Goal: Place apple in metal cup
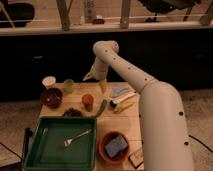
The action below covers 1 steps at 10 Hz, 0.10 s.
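My gripper (103, 88) hangs point-down over the back middle of the wooden table (131, 131), at the end of the white arm (130, 75). A small red-orange round thing (87, 101), which looks like the apple, sits on the table just left of and in front of the gripper, apart from it. A long, thin white thing with a black end lies on the table just right of and in front of the gripper.
A white cup (48, 81), pale green cup (68, 85) and dark red bowl (51, 97) stand at back left. A green tray (37, 156) holds a fork (77, 137). An orange bowl (107, 154) holds a blue sponge. A blue cloth (120, 90), a banana (126, 106) and a green vegetable (101, 108) lie nearby.
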### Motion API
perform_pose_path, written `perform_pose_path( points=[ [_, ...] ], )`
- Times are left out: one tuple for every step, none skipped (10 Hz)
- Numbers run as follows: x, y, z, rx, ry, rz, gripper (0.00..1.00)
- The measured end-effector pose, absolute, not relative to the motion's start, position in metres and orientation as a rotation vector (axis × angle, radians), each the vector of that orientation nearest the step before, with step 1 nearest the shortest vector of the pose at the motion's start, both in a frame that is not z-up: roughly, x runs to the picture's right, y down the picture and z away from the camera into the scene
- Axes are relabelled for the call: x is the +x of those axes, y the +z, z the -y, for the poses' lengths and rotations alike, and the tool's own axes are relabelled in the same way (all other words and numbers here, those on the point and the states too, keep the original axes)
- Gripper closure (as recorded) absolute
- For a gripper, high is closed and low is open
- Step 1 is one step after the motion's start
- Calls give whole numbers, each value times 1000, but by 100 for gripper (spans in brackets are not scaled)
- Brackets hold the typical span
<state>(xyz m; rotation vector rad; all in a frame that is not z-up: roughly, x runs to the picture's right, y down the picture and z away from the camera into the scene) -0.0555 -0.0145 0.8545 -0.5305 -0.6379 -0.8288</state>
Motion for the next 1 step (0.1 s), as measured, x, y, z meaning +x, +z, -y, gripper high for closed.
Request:
perform_pose_path(
  points=[
    [-55,855,15,-530,-829,638,20]
  ],
)
